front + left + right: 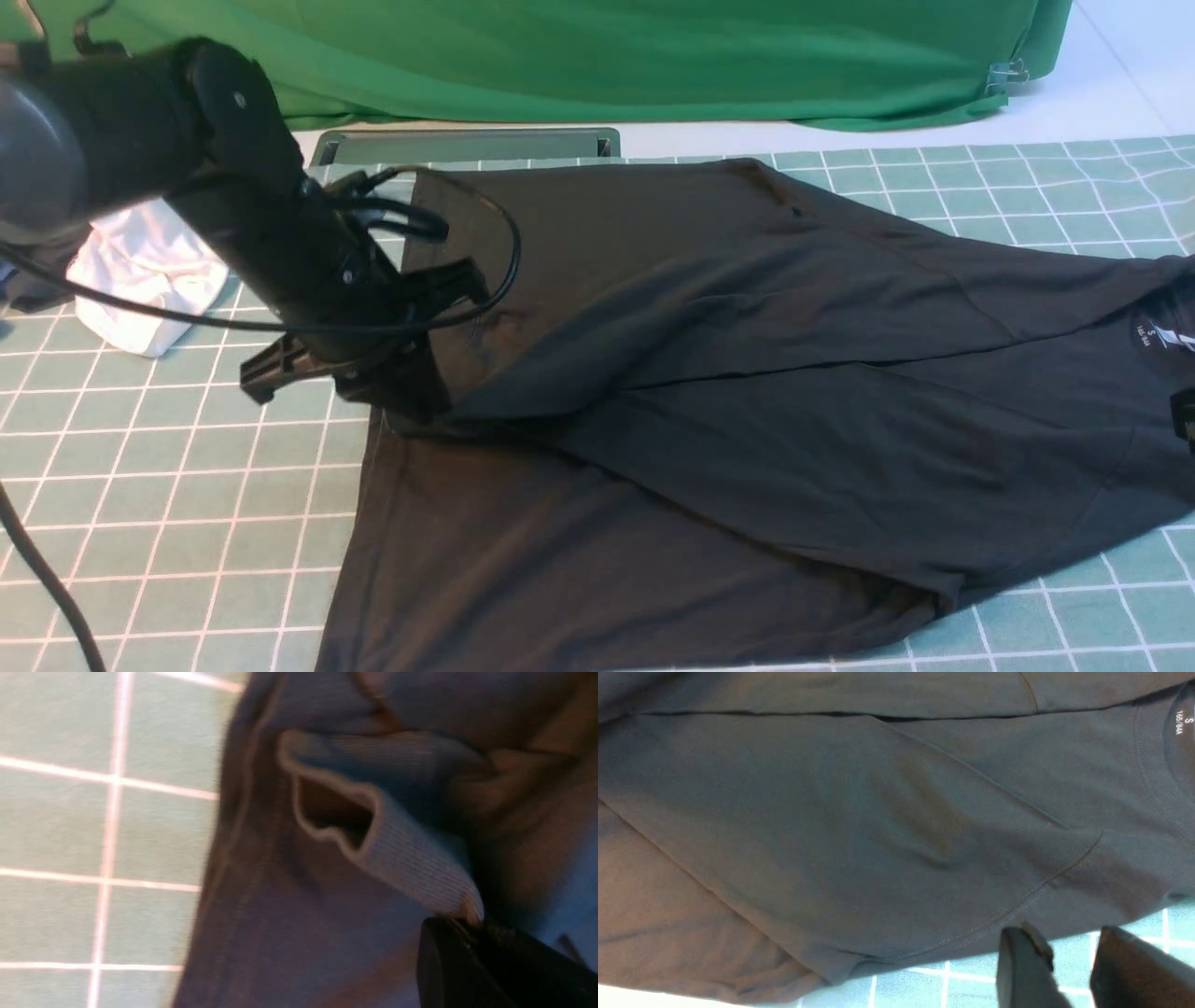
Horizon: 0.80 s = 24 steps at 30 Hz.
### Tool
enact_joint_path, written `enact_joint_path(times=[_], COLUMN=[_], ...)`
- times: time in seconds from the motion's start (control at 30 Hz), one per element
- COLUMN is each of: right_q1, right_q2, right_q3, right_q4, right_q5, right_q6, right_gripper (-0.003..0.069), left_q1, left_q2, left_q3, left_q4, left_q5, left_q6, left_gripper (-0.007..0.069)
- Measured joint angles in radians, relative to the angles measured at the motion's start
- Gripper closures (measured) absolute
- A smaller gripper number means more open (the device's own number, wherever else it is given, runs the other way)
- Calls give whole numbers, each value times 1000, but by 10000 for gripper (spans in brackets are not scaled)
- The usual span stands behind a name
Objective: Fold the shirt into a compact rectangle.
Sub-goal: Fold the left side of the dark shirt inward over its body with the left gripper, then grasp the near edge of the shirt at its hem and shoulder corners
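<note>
Black knit shirt [747, 373] lies spread on the green checked mat [140, 485], collar and neck label [1153, 331] toward the right edge, hem toward the left, and its lower part runs off the near edge. Left gripper [476, 933] is clenched on a pinch of cloth at the hem end. The left wrist view shows a ribbed-looking fold caught in the closed tips and lifted off the layer below. From that pinch a flap drapes diagonally across the body toward the collar, so one lengthwise fold looks begun but not laid flat. Its edge is slanted, not parallel to the body. Right gripper [1069, 952] hangs over bare mat just beside the shirt's near shoulder near the right edge, tips parted, nothing between them, not touching cloth. Judgement: early stage, maybe a third done. Left to do: square and drop the flap, fold in the near side, then fold hem to collar. No rectangle outline yet. White garment [140, 271] sits apart near the left edge, not involved.
</note>
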Motion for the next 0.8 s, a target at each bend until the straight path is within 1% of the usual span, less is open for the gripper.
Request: enact_joint_path(times=[0.13,0.23,0.33,0.43,0.53,0.57,0.6,0.73,0.8], right_q1=[0,0,0,0,0,0,0,0,0], right_q2=[0,0,0,0,0,0,0,0,0], right_q3=[0,0,0,0,0,0,0,0,0], right_q4=[0,0,0,0,0,0,1,1,1], right_q5=[-1,-1,-1,-1,0,0,2,2,3], right_q6=[0,0,0,0,0,0,0,0,0], right_gripper=[420,420,420,420,420,420,419,417,417], left_q1=[0,0,0,0,0,0,0,0,0], left_q2=[-2,-2,-2,-2,-2,-2,-2,-2,-2], left_q3=[3,3,3,3,-2,-3,-20,-41,-37], left_q4=[6,6,7,13,18,19,29,31,28], left_q5=[8,38,84,128,138,140,143,115,93], left_q6=[-13,-14,-14,-14,-10,-10,-10,-10,-11], left_gripper=[601,584,540,467,372,366,316,239,223])
